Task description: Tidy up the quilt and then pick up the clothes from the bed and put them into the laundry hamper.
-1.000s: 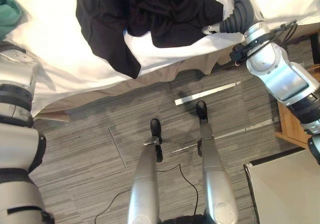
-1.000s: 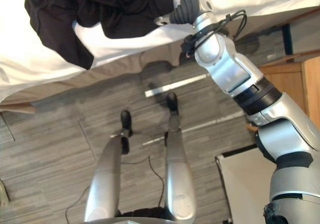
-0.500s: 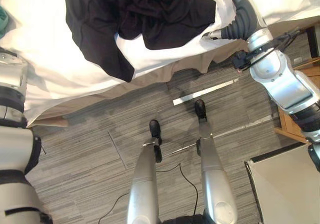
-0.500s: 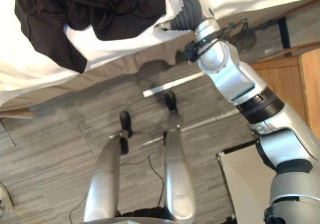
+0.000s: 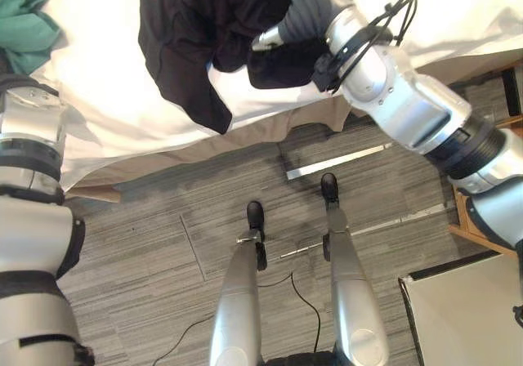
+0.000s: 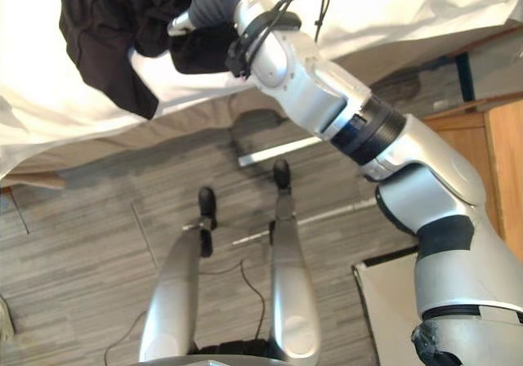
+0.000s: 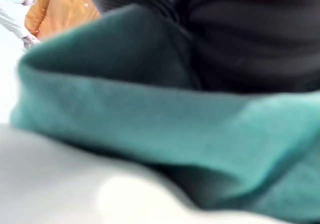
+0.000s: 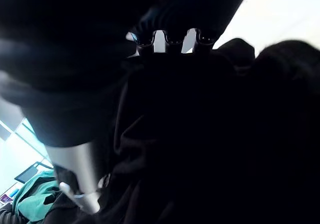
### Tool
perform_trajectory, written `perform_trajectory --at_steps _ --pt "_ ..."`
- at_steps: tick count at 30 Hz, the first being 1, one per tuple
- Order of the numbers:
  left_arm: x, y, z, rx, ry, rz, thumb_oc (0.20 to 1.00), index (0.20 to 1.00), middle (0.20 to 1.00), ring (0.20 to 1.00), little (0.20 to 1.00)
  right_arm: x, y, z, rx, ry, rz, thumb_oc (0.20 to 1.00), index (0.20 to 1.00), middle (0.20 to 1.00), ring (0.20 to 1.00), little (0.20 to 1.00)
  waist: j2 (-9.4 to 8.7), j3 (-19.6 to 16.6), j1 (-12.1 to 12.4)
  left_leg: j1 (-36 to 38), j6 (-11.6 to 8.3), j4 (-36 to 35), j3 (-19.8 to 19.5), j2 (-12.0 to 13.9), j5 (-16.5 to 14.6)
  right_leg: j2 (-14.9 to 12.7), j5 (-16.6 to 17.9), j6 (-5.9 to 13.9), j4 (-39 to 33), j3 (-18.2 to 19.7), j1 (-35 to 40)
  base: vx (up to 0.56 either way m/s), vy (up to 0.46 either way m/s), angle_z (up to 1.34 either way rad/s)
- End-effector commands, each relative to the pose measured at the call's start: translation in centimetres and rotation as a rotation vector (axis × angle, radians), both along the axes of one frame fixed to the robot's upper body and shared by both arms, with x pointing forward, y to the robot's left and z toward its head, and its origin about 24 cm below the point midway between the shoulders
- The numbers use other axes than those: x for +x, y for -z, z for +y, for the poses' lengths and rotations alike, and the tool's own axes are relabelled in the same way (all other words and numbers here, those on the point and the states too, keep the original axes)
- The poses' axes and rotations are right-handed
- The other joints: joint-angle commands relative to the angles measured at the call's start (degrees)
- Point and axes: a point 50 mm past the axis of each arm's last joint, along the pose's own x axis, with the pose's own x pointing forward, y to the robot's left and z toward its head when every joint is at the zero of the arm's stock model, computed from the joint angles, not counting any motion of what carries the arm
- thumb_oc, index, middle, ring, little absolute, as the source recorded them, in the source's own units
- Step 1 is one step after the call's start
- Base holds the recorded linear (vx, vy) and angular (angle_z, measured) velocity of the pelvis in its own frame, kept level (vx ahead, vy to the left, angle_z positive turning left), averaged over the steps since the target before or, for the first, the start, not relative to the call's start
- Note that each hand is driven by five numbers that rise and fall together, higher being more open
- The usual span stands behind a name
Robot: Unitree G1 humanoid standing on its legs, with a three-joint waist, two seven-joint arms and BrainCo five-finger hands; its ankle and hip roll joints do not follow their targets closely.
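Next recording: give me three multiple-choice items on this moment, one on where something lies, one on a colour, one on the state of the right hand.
1. Where does the black garment lie?
A. on the floor
B. on the white quilt, hanging over the bed's edge
C. in a hamper

2. What colour is the garment by the left arm?
A. teal green
B. red
C. yellow

3. What is the right hand doing?
A. hanging by the robot's side
B. resting on the floor
C. reached over the black garment, its grip unclear

Answers: 1 B, the dark cloth spreads over the white quilt and droops past its edge. 2 A, green cloth shows at the left eye view's upper left. 3 C, its dark cover lies against the black fabric, so its grip cannot be read.
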Motion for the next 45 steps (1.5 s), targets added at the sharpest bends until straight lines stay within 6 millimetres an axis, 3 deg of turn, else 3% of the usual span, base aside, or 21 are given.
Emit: perform_trajectory --at_steps 1,6,7,8,14,28,32,37,42,45 --pt "2.2 0.9 -2.6 0.016 0.091 0.054 0.2 0.2 0.2 0.2 0.2 -1.0 -1.1 1.0 0.009 -0.086 -0.057 1.0 1.0 1.0 1.0 1.0 3.92 -0.41 1.44 3.39 0.83 -12.9 -3.62 1.43 7.47 -0.18 -4.74 -0.74 3.24 -1.19 2.43 -0.02 -0.029 0.04" --pt "2.6 1.3 -3.2 0.023 0.106 0.061 0.2 0.2 0.2 0.2 0.2 -1.4 0.3 3.0 -0.026 -0.156 0.002 1.0 1.0 1.0 1.0 1.0 3.88 -0.41 2.14 2.34 0.84 -11.83 -4.23 1.11 7.35 -0.53 -4.55 -0.61 3.76 -1.44 1.7 0.0 -0.018 0.11" --pt "2.7 1.5 -3.4 0.025 0.105 0.064 0.2 0.2 0.2 0.2 0.2 -1.4 0.8 3.4 -0.04 -0.154 0.012 0.959 0.959 0.959 0.959 0.959 3.91 -0.41 2.19 2.08 0.81 -11.66 -4.33 1.07 7.34 -0.61 -4.54 -0.59 3.86 -1.45 1.51 0.01 0.009 0.12" --pt "2.7 1.5 -3.4 0.024 0.104 0.064 0.2 0.2 0.2 0.2 0.2 -1.4 1.0 3.6 -0.04 -0.15 0.018 0.2 0.2 0.2 0.2 0.2 3.93 -0.41 2.21 1.98 0.81 -11.63 -4.35 1.04 7.35 -0.62 -4.55 -0.6 3.91 -1.45 1.4 0.01 0.012 0.1" --pt "3.0 1.3 -3.7 0.026 0.118 0.067 0.2 0.2 0.2 0.2 0.2 -0.1 2.6 4.2 -0.079 -0.081 0.072 0.2 0.2 0.2 0.2 0.2 4.18 -0.41 2.76 1.06 0.88 -11.2 -4.14 0.96 7.04 -0.78 -5.0 -0.74 4.39 -2.06 0.59 0.0 0.005 0.02" --pt "3.4 1.2 -4.5 0.02 0.16 0.028 0.2 0.2 0.2 0.2 0.2 1.0 2.5 3.2 0.043 -0.012 0.035 0.2 0.2 0.2 0.2 0.2 4.04 -0.41 2.75 -0.17 0.74 -10.19 -3.78 1.03 6.63 -1.09 -4.61 -0.6 4.28 -2.48 -0.49 0.0 -0.008 0.02" --pt "3.7 0.2 -5.4 -0.038 0.257 -0.122 0.2 0.2 0.2 0.2 0.2 1.7 1.9 1.5 0.175 0.043 0.016 0.2 0.2 0.2 0.2 0.2 4.14 -0.41 2.49 0.89 0.7 -10.51 -3.32 1.01 6.39 -1.24 -4.89 -0.57 3.9 -2.6 0.57 0.0 0.0 0.0" --pt "3.4 -0.6 -7.3 -0.037 0.412 -0.344 0.2 0.2 0.2 0.2 0.2 2.1 0.7 -3.4 0.376 0.103 -0.027 0.2 0.2 0.2 0.2 0.2 3.89 -0.41 2.67 5.32 0.51 -12.48 -3.06 1.36 5.77 -1.33 -5.63 -0.23 2.46 -3.26 5.1 0.0 -0.051 0.0" --pt "2.5 0.3 -6.7 0.038 0.341 -0.275 0.2 0.2 0.2 0.2 0.2 1.3 -0.1 -5.6 0.394 0.131 -0.042 0.2 0.2 0.2 0.2 0.2 4.19 -0.41 2.82 9.17 0.64 -14.59 -3.47 1.28 5.7 -0.69 -6.19 -0.22 1.77 -2.64 8.21 -0.03 -0.027 -0.11" --pt "2.0 0.3 -5.6 0.022 0.288 -0.253 0.2 0.2 0.2 0.2 0.2 1.0 -0.7 -5.7 0.375 0.109 -0.047 0.2 0.2 0.2 0.2 0.2 4.82 -0.41 2.32 10.25 0.56 -15.06 -3.18 1.49 6.01 -0.51 -6.36 -0.37 1.75 -2.1 8.86 -0.04 0.079 -0.21"
